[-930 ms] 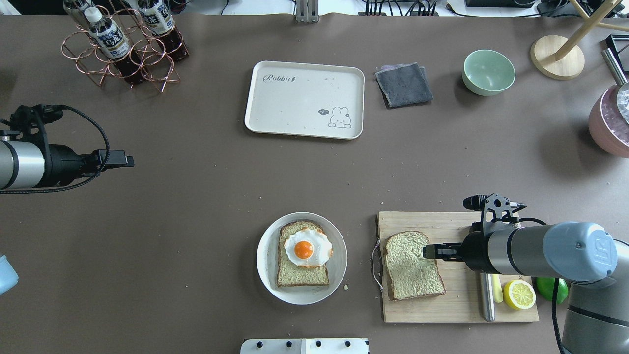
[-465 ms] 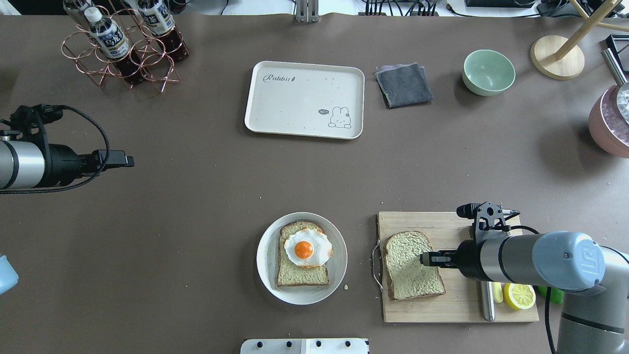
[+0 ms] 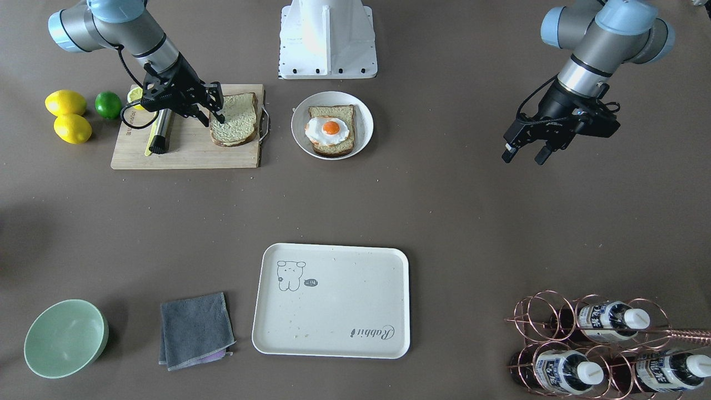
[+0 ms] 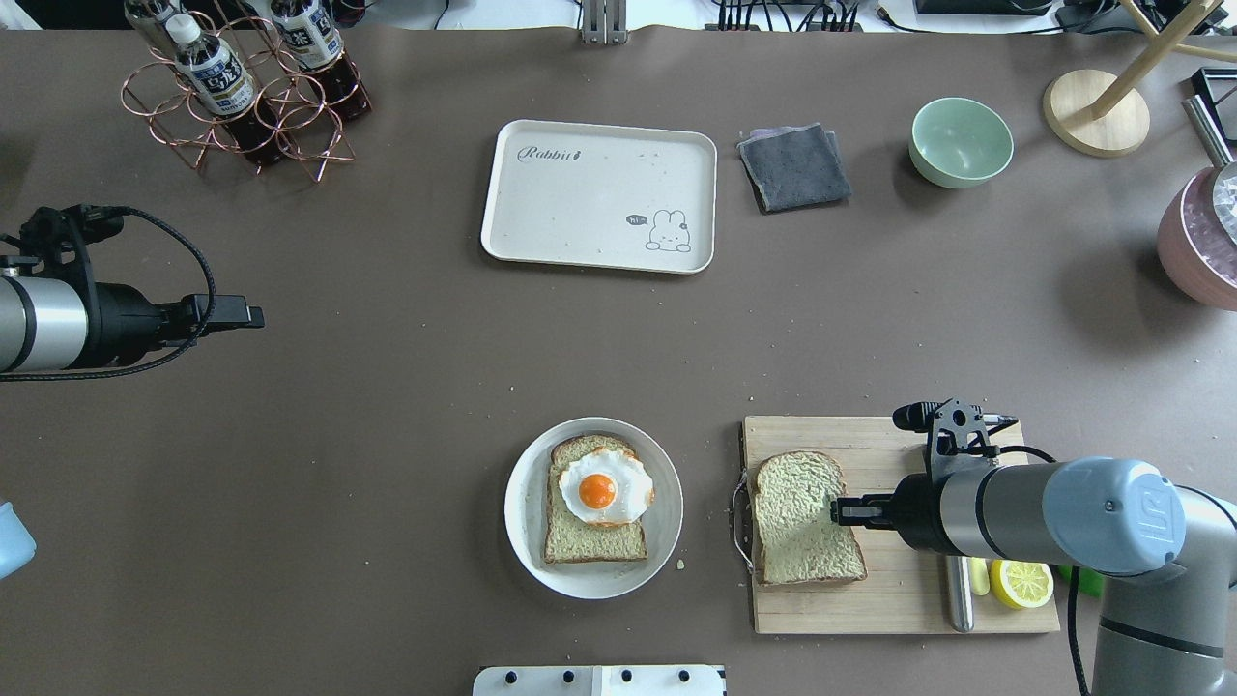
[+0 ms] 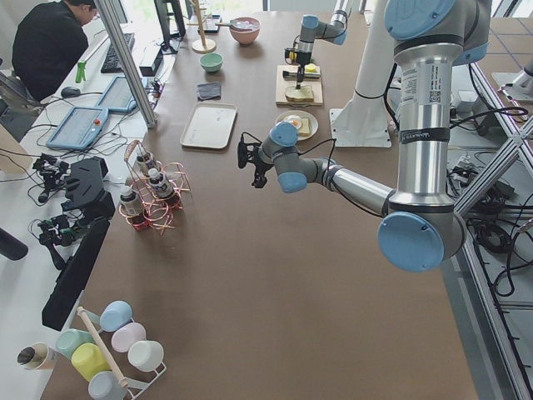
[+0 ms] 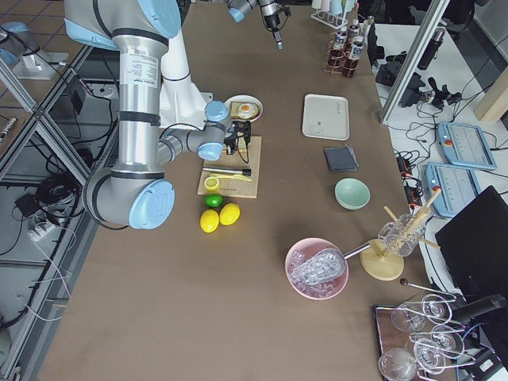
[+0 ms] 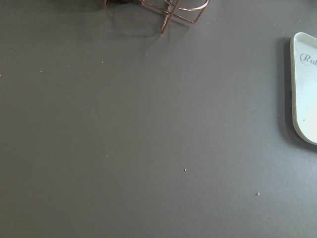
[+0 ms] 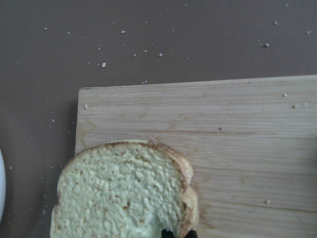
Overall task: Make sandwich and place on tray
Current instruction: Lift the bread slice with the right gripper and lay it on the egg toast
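1. The right gripper (image 4: 843, 509) is down at the right edge of the spread slice (image 4: 797, 522). That slice lies spread-up on the left half of the wooden cutting board (image 4: 899, 445), near right on the table.
2. In the wrist view its fingertips (image 8: 167, 233) sit close together with the crust between them, so I judge the gripper clamped on that crust.
3. The egg-topped slice (image 4: 591, 507) lies on the round white plate (image 4: 519, 507), near centre and just left of the board. The tray (image 4: 580, 213) sits far centre, well apart from both, with no bread on it.
4. The left gripper (image 3: 523, 158) hangs over the table at the left with its fingers spread, holding nothing and well apart from the food.
5. The step in hand, as I read it, is lifting the spread slice to bring it over the plate.
6. The hold is on a thin strip of soft bread. A slow, level lift is best, because a hard squeeze or a jerk could tear the crust.
7. The slice should rise enough to clear the wire handle (image 4: 739, 527) on the board's left edge before it travels left.
8. Over the plate, the slice should turn spread-down with its rounded top toward the far side, matching the lower slice.
9. A low release will keep the egg from sliding.
10. The move to the tray waits until both slices are stacked.
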Motion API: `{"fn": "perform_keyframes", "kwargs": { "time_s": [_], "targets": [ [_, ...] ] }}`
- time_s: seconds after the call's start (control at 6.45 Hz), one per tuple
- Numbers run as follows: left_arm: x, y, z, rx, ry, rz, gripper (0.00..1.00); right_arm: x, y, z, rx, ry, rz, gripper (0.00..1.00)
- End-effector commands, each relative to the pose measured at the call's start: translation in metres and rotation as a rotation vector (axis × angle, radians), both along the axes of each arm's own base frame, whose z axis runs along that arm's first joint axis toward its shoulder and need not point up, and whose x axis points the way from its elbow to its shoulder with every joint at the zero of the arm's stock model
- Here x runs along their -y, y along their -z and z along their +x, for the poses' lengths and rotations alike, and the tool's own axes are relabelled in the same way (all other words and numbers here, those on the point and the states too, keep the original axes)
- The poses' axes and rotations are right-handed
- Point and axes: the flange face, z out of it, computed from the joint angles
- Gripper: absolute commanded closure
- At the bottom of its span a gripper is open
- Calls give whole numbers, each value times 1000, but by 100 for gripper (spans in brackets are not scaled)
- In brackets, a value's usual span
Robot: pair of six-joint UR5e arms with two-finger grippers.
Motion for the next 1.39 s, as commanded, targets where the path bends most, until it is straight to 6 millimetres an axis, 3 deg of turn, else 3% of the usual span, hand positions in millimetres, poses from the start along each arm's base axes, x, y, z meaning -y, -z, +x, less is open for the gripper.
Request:
{"fn": "perform_keyframes", "kwargs": {
  "time_s": [0.0,0.31,0.46,0.77,1.08,1.24],
  "targets": [
    [0,1,0,-1,0,1,3,6,14,12,33,-19,4,100],
    [1,1,1,-3,-1,2,3,24,54,46,135,9,-39,100],
    [2,4,2,-6,-1,5,3,32,79,34,181,9,-20,100],
    [3,3,4,-5,-1,4,3,50,113,-27,226,-2,-64,100],
    [6,2,7,-4,-3,2,3,33,159,-81,174,-22,-44,100],
    [7,0,8,-3,-2,-1,3,28,162,-95,164,-21,-38,100]
  ]
}}
